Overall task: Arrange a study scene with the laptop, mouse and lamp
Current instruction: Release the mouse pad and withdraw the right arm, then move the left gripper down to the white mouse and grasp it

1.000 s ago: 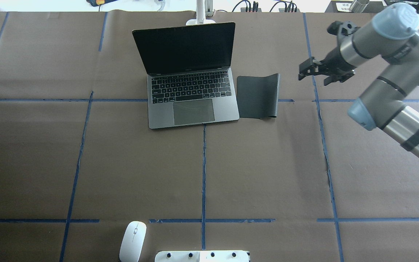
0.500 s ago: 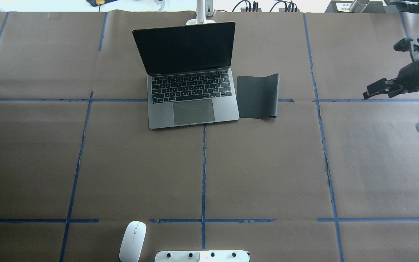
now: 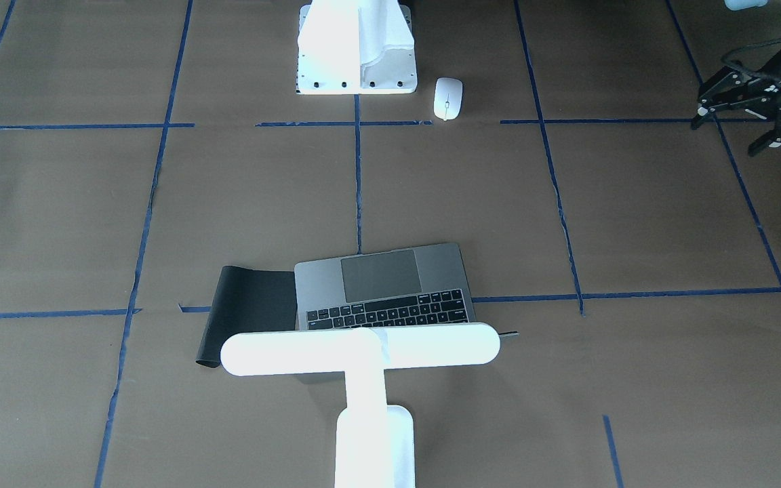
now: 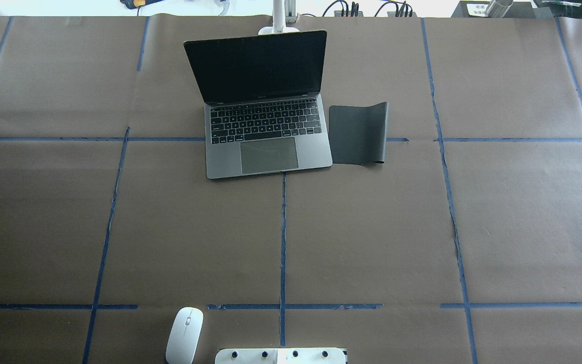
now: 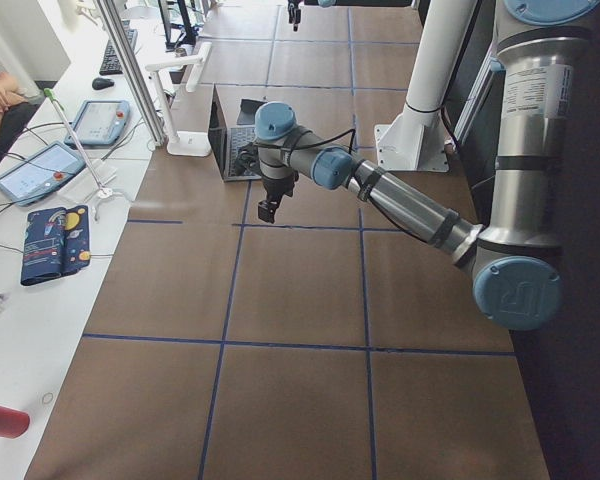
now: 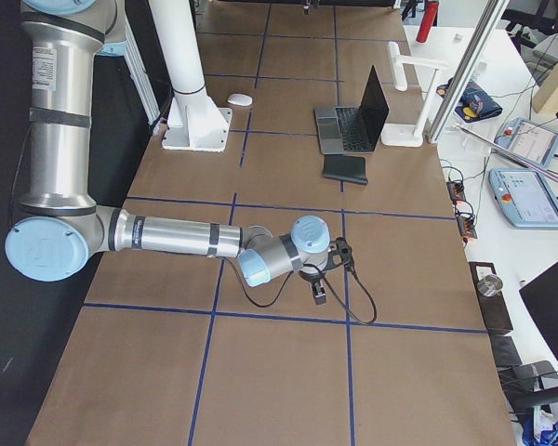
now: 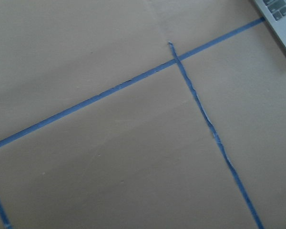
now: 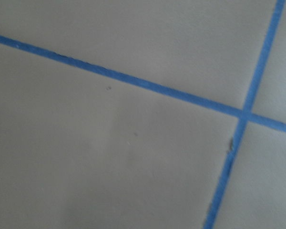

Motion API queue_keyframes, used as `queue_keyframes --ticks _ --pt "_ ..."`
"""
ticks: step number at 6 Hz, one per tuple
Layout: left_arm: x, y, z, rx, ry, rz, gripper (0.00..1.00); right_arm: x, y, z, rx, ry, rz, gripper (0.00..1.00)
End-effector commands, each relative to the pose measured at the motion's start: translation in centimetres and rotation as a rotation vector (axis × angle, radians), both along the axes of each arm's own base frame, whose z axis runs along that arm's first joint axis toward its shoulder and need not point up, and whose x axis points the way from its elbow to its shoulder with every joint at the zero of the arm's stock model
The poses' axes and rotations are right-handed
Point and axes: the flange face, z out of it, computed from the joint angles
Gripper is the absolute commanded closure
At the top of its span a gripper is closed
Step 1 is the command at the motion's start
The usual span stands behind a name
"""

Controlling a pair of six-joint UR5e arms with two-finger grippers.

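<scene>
Left gripper [image 3: 733, 132]: fingers spread wide, grasping nothing, well apart from the laptop [image 3: 390, 285]. Right gripper [image 6: 318, 295] fingers: spread wide, grasping nothing.

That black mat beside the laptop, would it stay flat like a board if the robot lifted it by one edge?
Probably not. The black mat looks thin, and its edge away from the laptop curls upward, so it would likely droop when lifted. Lying low and flat, it should slide or wrinkle under a push rather than tip or roll.
</scene>
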Motion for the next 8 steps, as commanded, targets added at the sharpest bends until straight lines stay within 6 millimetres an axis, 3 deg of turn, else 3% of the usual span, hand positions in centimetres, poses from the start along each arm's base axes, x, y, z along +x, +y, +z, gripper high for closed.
queue_keyframes --ticks 1,2,4,6,8 --pt "8.2 3.4 -4.5 -0.067 -0.031 -0.049 0.00 6.5 5.1 4.6 -0.015 0.026 -0.021 0.00" --pt "12.8 6.0 -7.2 -0.115 -0.024 -0.083 0.00 7.6 7.0 5.6 -0.043 0.039 -0.001 0.00" --pt "19.9 13.0 -9.7 -0.175 -0.038 -0.106 0.00 7.7 7.0 5.9 -0.046 0.055 0.000 0.00" --pt "25.9 18.7 -9.1 -0.174 -0.093 -0.131 0.00 7.7 7.1 6.0 -0.049 0.055 0.000 0.00" --pt "30.7 25.9 -8.8 -0.174 -0.118 -0.087 0.00 7.7 7.1 6.1 -0.051 0.055 0.000 0.00"
